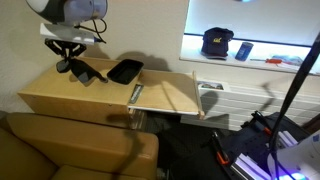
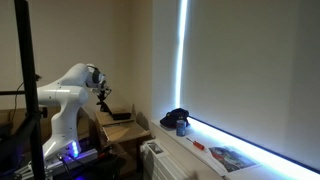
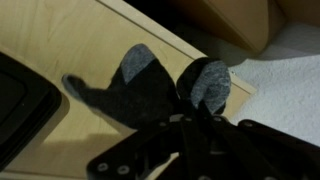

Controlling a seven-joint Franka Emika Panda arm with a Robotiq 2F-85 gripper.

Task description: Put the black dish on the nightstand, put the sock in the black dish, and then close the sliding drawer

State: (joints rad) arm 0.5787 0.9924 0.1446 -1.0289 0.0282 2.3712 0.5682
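Observation:
The black dish [image 1: 125, 71] sits on the light wood nightstand [image 1: 60, 92], near its back edge. It also shows at the left edge of the wrist view [image 3: 14, 104]. The dark grey sock [image 1: 89, 73] is held in my gripper, lifted above the nightstand. In the wrist view the sock [image 3: 145, 85] is bunched up between my fingers. My gripper [image 1: 69, 63] [image 3: 188, 118] is high over the nightstand and shut on the sock. The sliding drawer [image 1: 170, 97] stands pulled out beside the nightstand, with its metal rail towards the nightstand.
A brown padded seat [image 1: 70, 150] is in front of the nightstand. A white radiator-like unit [image 1: 228, 96] stands beyond the drawer. A dark cap [image 1: 217, 42] sits on the window sill; it also shows in an exterior view [image 2: 177, 120]. A black stand pole [image 1: 295, 85] leans nearby.

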